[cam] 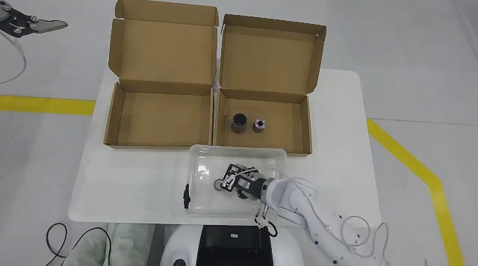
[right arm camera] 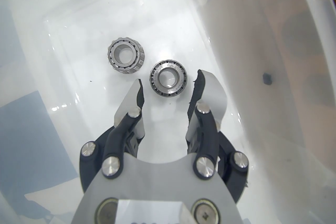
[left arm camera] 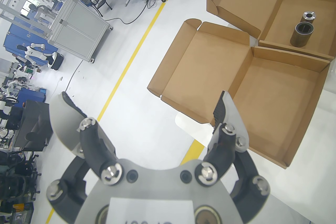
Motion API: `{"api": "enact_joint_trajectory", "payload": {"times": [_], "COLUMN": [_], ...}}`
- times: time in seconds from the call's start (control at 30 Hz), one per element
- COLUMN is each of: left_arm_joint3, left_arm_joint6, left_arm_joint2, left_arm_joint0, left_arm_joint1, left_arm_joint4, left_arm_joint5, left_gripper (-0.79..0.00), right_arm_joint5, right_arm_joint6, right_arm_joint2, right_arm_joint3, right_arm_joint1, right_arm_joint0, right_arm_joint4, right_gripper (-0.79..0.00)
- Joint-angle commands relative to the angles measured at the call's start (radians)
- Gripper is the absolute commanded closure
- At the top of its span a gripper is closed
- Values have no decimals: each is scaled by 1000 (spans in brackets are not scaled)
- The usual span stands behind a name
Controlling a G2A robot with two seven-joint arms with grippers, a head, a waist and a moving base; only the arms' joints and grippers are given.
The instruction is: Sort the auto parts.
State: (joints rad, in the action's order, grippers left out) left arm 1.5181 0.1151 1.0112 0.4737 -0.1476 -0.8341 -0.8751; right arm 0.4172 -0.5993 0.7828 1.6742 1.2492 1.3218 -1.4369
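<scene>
Two steel roller bearings lie in the clear plastic bin [cam: 196, 154]. My right gripper [right arm camera: 169, 87] is down inside the bin and open, with one bearing [right arm camera: 168, 78] just ahead of and between its fingertips, untouched. The second bearing [right arm camera: 126, 56] lies a little farther off, beside the first. In the top view the right gripper [cam: 237, 176] sits mid-bin with a bearing [cam: 220, 184] next to it. My left gripper [left arm camera: 144, 101] hangs open and empty high over the floor, left of the table [cam: 33, 24].
Two open cardboard boxes stand behind the bin. The left box [cam: 160, 120] holds nothing. The right box [cam: 287, 128] holds a dark cylinder [cam: 239, 122] and a small metal sleeve [cam: 258, 125]. A small dark object [cam: 184, 193] lies at the bin's left wall.
</scene>
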Motion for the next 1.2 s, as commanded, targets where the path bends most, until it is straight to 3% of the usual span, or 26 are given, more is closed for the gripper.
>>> {"api": "enact_joint_trajectory", "payload": {"times": [0.0,0.3,0.4,0.5,0.63,0.77,1.03,1.17], "left_arm_joint3": [0,0,0,0,0,0,0,0], "left_arm_joint6": [0,0,0,0,0,0,0,0], "left_arm_joint2": [0,0,0,0,0,0,0,0], "left_arm_joint0": [0,0,0,0,0,0,0,0], "left_arm_joint1": [0,0,0,0,0,0,0,0], "left_arm_joint4": [0,0,0,0,0,0,0,0], "left_arm_joint5": [0,0,0,0,0,0,0,0], "left_gripper": [-785,-785,-785,-785,-785,-785,-785,-785], "right_arm_joint5": [-3,-15,-22,-26,-30,-45,-35,9], "right_arm_joint6": [2,10,10,9,6,33,44,124], "right_arm_joint2": [-3,-20,-26,-35,-44,-50,-24,5], "right_arm_joint3": [-4,-29,-33,-34,-45,-28,72,91], "right_arm_joint1": [1,10,13,16,21,23,8,-1], "right_arm_joint0": [-3,-24,-31,-38,-50,-51,-6,23], "right_arm_joint4": [-2,-7,-13,-25,-31,-60,-108,-67], "right_gripper": [-372,-345,-286,-166,-123,0,0,0]}}
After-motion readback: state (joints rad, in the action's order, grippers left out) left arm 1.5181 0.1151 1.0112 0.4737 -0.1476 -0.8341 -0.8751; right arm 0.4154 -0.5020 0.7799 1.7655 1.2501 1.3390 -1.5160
